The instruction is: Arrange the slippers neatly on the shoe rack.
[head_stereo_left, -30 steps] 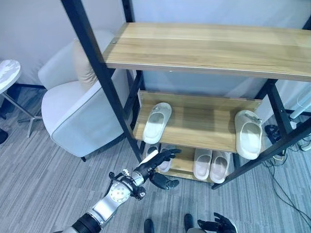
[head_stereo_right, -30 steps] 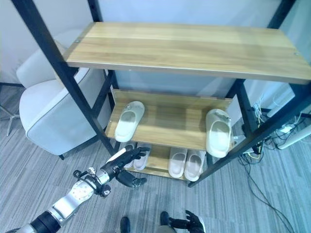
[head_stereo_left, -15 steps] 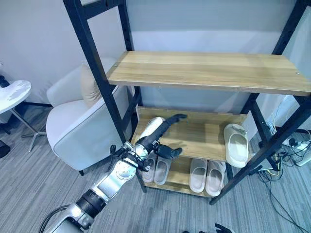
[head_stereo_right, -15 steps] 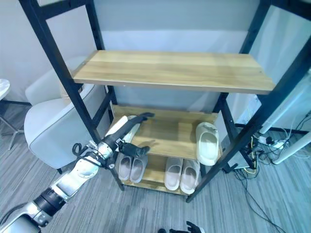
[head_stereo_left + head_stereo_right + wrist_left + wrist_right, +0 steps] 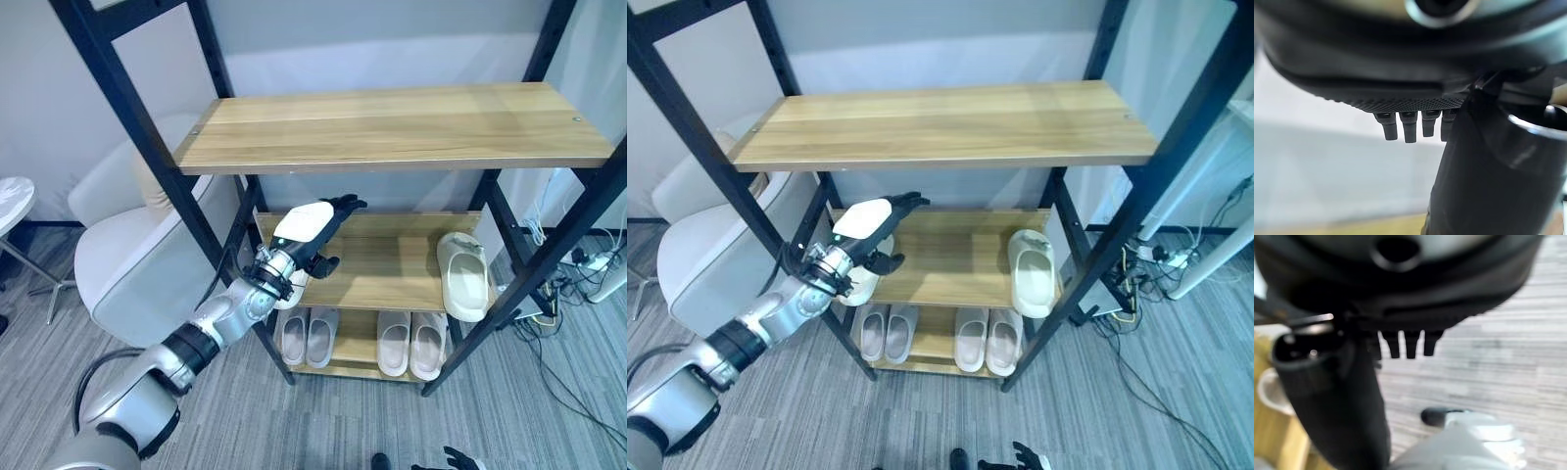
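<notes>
The left robot hand, fingers straight and relaxed, reaches over the shoe rack's middle shelf at centre frame, directly above a pale slipper at the shelf's left end. Its mate lies well apart at the right end, long axis front to back. The right robot hand sits low at the bottom edge, its fingers impossible to judge.

Shoe rack: black frame, pale wood-grain shelves. Slippers: cream one on middle shelf, pinkish-white pairs on bottom shelf. Left robot hand: dark fingers, white back cover. Armchair: light grey, beige cushion. Floor: grey carpet, fine stripes. Wall: pale grey-blue.
</notes>
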Available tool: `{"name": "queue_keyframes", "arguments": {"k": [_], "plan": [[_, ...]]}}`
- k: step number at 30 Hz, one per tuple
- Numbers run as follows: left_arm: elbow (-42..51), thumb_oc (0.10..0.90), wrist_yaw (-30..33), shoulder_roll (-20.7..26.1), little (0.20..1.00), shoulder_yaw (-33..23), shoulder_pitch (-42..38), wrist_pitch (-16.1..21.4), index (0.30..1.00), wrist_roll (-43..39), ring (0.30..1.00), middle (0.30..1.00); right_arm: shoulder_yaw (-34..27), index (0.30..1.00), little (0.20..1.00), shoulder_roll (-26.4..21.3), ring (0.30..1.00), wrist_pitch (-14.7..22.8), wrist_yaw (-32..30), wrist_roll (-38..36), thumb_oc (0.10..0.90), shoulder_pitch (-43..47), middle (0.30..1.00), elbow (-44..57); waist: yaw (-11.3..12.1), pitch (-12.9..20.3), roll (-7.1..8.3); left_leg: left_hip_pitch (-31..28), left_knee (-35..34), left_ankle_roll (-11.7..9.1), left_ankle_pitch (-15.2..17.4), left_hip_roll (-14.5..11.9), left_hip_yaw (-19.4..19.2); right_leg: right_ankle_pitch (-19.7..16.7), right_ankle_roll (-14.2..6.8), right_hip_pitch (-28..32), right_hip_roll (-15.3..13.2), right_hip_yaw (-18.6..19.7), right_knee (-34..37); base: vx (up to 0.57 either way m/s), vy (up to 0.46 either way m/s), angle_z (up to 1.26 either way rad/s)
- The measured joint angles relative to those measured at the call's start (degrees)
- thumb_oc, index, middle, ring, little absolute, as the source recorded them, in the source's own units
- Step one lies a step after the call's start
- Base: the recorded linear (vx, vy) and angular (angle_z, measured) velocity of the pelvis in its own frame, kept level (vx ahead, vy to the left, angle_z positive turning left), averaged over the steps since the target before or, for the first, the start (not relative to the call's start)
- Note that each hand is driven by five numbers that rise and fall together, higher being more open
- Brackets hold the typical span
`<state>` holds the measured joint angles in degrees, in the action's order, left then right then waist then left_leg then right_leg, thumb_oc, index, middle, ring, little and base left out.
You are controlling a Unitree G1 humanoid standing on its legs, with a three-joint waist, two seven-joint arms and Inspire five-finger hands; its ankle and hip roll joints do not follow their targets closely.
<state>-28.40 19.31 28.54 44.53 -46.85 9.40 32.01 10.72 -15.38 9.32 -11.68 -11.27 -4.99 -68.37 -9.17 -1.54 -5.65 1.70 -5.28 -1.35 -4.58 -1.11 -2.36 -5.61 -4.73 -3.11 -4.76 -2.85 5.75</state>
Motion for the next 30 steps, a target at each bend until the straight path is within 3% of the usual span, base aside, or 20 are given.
{"name": "queue_keyframes", "arguments": {"k": [8, 17, 30], "plan": [[-3.67, 0.800, 1.68, -1.08, 0.900, 3.93, -2.46, -0.74, 0.900, 5.43, 0.900, 0.900, 0.18, 0.900, 0.900, -1.45, 0.900, 0.12, -0.56, 0.19, 0.800, 1.06, 0.900, -0.93, -1.21, 0.43, -1.89, 3.52, 0.05, -0.14, -0.13, -0.15, -0.47, -0.51, 0.24, -3.81, 0.21, 0.37, -0.02, 0.01, 0.024, -0.05], [-6.70, 0.800, 1.68, 0.26, 0.900, 4.31, -3.11, -2.57, 0.900, 7.75, 0.900, 0.900, 0.25, 0.900, 0.900, -1.85, 0.900, 0.21, -1.14, 1.30, 0.800, 1.44, 0.900, -0.92, -0.91, 0.05, -1.42, 5.25, 0.09, -0.17, -0.12, -0.21, -0.48, -0.54, 0.28, -5.49, 0.26, 0.25, -0.39, 0.00, 0.002, 0.00], [-7.08, 0.800, 1.78, 5.96, 0.900, 4.24, -5.19, -3.71, 0.900, 10.99, 0.900, 0.900, 1.28, 0.900, 0.900, -1.88, 0.900, 0.62, -1.16, 2.06, 0.800, 3.08, 0.900, -0.56, 0.22, -3.85, -0.17, 5.91, 0.11, -0.21, -0.14, -0.18, -0.36, -0.54, 0.26, -6.15, 0.26, 0.10, -0.39, 0.00, 0.001, 0.00]]}}
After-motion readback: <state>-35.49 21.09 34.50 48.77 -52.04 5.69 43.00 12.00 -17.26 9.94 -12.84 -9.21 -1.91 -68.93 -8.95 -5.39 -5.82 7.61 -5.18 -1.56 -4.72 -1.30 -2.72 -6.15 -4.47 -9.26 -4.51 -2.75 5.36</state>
